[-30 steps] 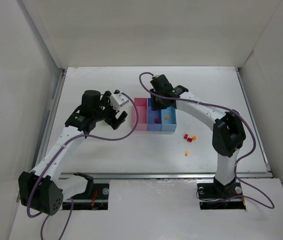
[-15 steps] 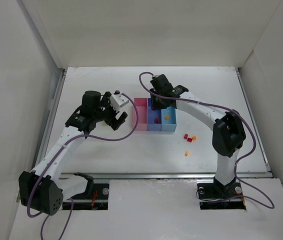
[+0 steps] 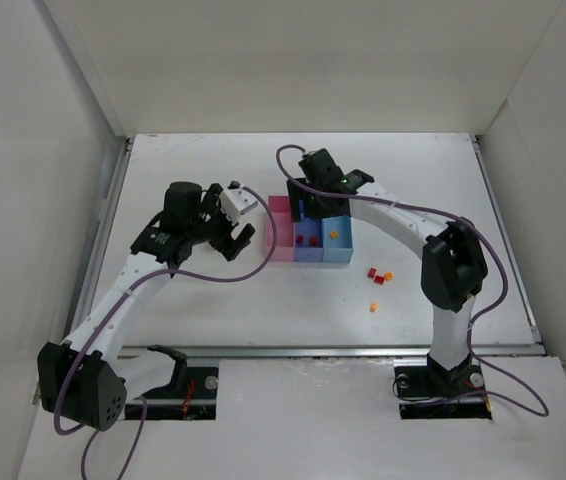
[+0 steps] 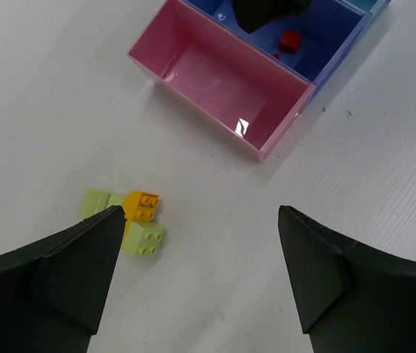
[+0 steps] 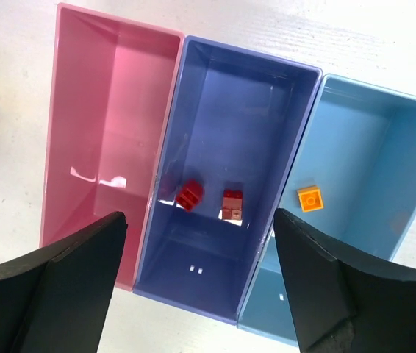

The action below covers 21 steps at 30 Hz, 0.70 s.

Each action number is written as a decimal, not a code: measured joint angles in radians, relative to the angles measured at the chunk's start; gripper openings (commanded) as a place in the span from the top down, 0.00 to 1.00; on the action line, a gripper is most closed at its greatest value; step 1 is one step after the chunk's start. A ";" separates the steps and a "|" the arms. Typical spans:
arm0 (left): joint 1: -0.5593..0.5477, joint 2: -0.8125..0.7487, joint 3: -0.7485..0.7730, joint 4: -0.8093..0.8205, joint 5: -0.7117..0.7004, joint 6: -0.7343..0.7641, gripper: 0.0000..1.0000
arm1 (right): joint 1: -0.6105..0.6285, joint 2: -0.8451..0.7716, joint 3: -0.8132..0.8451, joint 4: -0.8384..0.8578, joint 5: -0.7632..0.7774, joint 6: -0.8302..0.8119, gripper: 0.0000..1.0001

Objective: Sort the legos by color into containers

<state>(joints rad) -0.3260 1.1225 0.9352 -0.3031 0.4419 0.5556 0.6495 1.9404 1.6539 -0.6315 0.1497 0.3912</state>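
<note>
Sorting station, task partly done. Landmark: row of three joined open-topped rectangular plastic bins (image 3: 338,254), made up of pink bin (image 5: 98,103), blue-violet bin (image 5: 237,103) and light blue bin (image 5: 370,140). Right gripper (image 5: 195,218) hangs directly over the blue-violet bin, jaws spread wide with nothing between them. Contents: two small red plastic bricks (image 5: 189,195) on the blue-violet floor, one small orange brick (image 5: 310,199) in the light blue bin, pink bin bare. Left gripper (image 4: 201,212) is released and empty, hovering off the pink end of the row above a touching cluster of yellow-green and yellow-orange bricks (image 4: 143,239). Loose red and orange bricks (image 3: 371,272) lie on the white table (image 3: 263,310) off the light blue end. Handling note: the right arm should probably rise clear of the bin walls before swinging out. It should then descend straight with its jaws straddling a single brick, since neighbours sit close.
</note>
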 measured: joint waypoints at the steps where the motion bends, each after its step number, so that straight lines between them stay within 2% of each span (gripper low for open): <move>1: 0.000 0.000 0.000 0.000 0.000 0.000 0.17 | 0.000 0.000 0.002 -0.001 0.000 0.000 0.12; 4: 0.000 0.000 -0.004 0.005 -0.004 0.000 0.11 | 0.000 0.000 0.002 -0.002 0.003 -0.002 0.12; 5: 0.000 -0.001 -0.006 0.006 -0.009 -0.003 0.06 | 0.000 0.000 0.003 -0.005 0.004 -0.002 0.12; 8: 0.000 0.004 -0.013 0.009 -0.073 -0.020 0.01 | 0.000 -0.006 0.009 -0.014 0.008 -0.003 0.12; 12: -0.002 0.062 -0.013 -0.003 -0.209 -0.010 0.01 | 0.000 -0.043 0.010 -0.020 0.014 -0.007 0.12; 16: 0.008 0.190 -0.010 -0.016 -0.349 -0.010 0.01 | 0.000 -0.097 0.010 -0.019 0.031 -0.019 0.12; 21: 0.067 0.348 0.090 -0.089 -0.384 -0.165 0.01 | 0.000 -0.123 0.006 -0.016 0.043 -0.026 0.12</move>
<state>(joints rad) -0.2592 1.4704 1.0256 -0.3920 0.0582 0.3904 0.6495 1.8175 1.6596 -0.6476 0.1925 0.3649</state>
